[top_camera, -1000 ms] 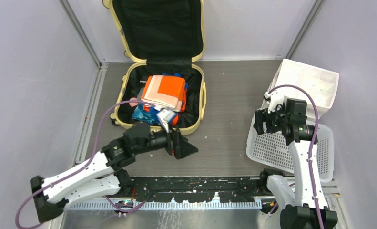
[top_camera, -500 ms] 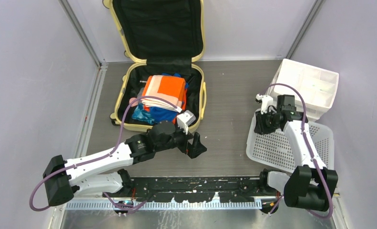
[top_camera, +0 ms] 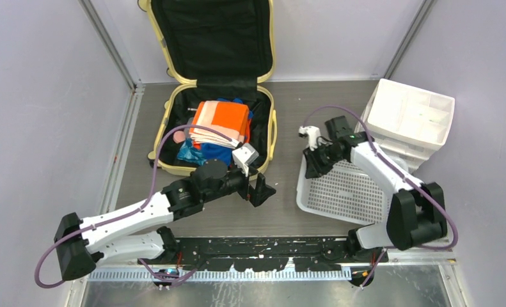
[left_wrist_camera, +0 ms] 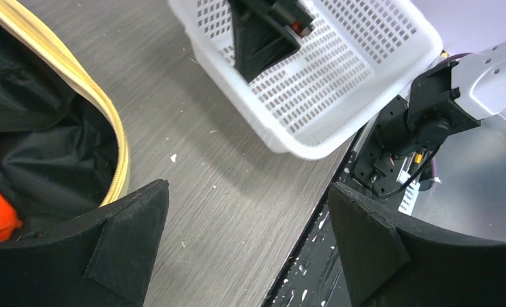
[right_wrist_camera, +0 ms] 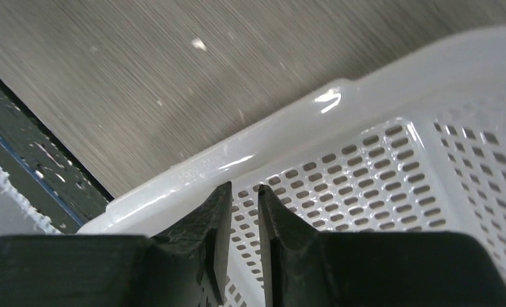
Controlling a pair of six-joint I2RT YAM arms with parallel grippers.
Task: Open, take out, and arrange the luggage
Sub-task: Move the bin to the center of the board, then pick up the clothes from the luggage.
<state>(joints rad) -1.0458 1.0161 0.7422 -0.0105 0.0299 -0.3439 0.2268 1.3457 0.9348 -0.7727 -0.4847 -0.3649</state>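
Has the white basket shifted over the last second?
Yes. The basket has slid left, away from the drawer bin and toward the luggage.

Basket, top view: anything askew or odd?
Yes. The white perforated basket lies skewed to the edges of the table rather than square with them, and the right gripper is inside it by its left wall. Nothing looks spilled or damaged, and the yellow suitcase sits open.

pale yellow luggage [top_camera: 273, 131], lid standing open, black lining
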